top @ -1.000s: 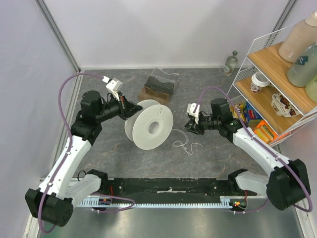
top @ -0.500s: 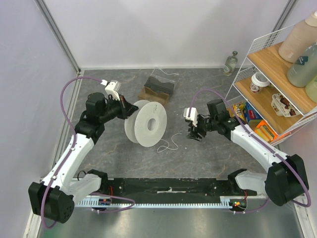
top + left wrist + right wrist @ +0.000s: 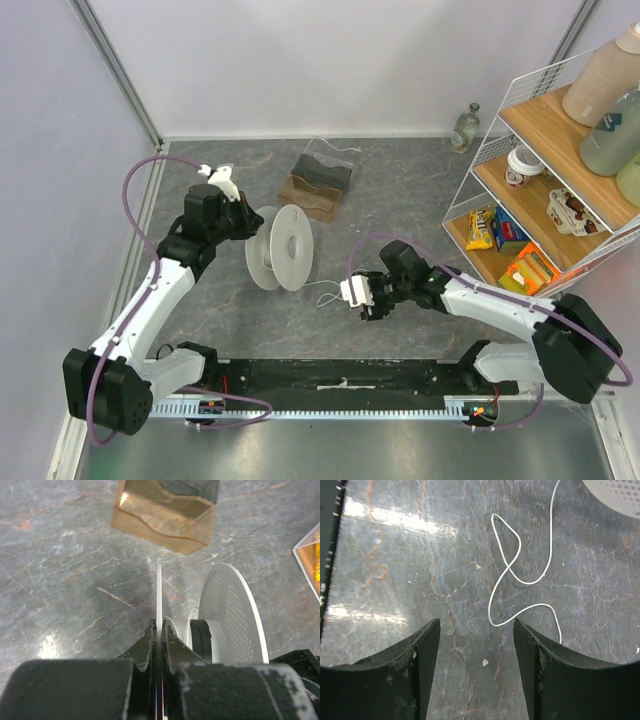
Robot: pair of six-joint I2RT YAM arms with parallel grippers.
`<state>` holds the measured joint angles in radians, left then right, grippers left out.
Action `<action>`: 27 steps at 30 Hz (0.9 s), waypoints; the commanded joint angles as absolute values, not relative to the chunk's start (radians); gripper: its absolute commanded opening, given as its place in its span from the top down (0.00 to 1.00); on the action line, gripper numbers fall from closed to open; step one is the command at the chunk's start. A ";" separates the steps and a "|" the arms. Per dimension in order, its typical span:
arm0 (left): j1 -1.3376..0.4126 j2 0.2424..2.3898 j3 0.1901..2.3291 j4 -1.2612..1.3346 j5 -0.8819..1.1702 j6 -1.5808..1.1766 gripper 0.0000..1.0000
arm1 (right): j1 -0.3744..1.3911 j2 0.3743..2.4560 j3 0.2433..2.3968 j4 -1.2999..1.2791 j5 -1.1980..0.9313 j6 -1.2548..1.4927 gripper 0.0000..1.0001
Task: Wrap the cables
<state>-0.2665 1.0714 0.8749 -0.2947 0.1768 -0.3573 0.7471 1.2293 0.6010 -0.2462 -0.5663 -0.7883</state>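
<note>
Left gripper (image 3: 248, 217) pinched shut on the near flange of a white plastic spool (image 3: 281, 248), held upright just above the grey marbled tabletop (image 3: 420, 215). From the left wrist camera, both dark fingers (image 3: 144, 645) pressed flat against that flange, seen edge-on as a thin white line between them, with the hub and the far perforated flange (image 3: 232, 615) off to the right. Beyond the spool, an amber translucent plastic box (image 3: 167, 511) on the table, near the back wall. Right gripper (image 3: 365, 305) low over the table in front of the spool, pointed down, jaws spread wide with nothing between them; from the right wrist camera, two dark curved fingers (image 3: 427, 662) apart above bare stone. Thin white cable (image 3: 506, 572) loose on the table just ahead of those fingers, twisted into a small crossed loop, one strand running up toward the spool's perforated edge (image 3: 620, 490). From above, the same cable (image 3: 325, 291) between the spool and the right gripper, touching neither finger. At the right edge, a white wire shelf rack (image 3: 480, 150) with bottles and packets; a small glass bottle (image 3: 466, 127) in the far corner.
</note>
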 commanded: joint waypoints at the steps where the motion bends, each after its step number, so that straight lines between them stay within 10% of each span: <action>1: -0.287 1.089 0.948 -0.327 0.078 -0.370 0.98 | 0.779 1.305 0.606 -0.101 -0.488 -0.825 0.33; 20: -0.336 1.117 0.954 -0.301 0.069 -0.285 0.98 | 0.902 1.474 0.663 -0.044 -0.284 -0.848 0.48; 27: -0.379 1.118 0.957 -0.293 0.072 -0.235 0.96 | 0.908 1.490 0.689 -0.072 -0.275 -0.835 0.91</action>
<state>-0.3595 1.1263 0.8948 -0.3656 0.0551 -0.2859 0.9035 1.4937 0.6579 -0.0753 -0.2974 -0.8425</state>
